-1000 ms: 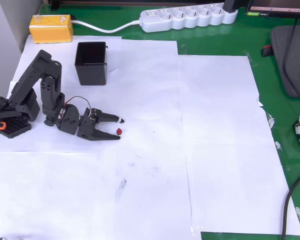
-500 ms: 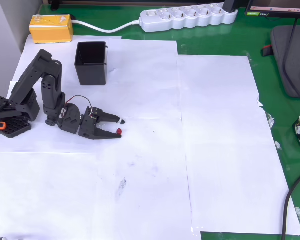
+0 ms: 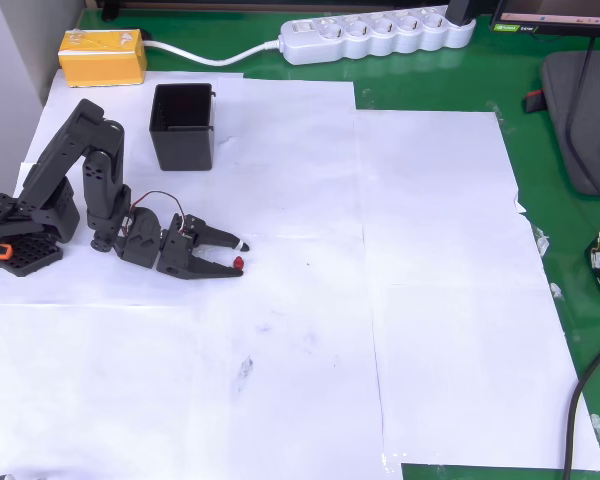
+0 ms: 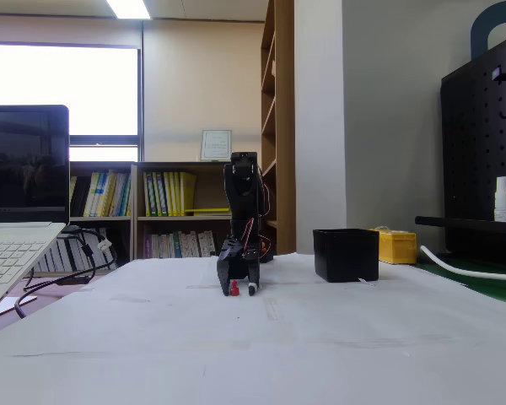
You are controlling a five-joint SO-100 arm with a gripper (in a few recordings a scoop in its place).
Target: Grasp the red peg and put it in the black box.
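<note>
Tool (image 3: pixel 234 257): low at the surface (image 3: pixel 430 300), fingers narrowly parted, tips on either side of the red peg (image 3: pixel 238 263); the peg sits at the tip of the lower finger in the overhead view. Whether the fingers already press it cannot be told. In the fixed view the tool (image 4: pixel 242 289) points down, with the red peg (image 4: pixel 234 288) at its tip, resting on the white paper.

Step in hand, as judged: closing on the peg. Done well, the tool closes slowly and squarely, since so small and rounded a peg could squirt sideways; lift only once it is firmly pinched.

Black box (image 3: pixel 183 127): upright, open-topped, well apart, beyond the arm.
</note>
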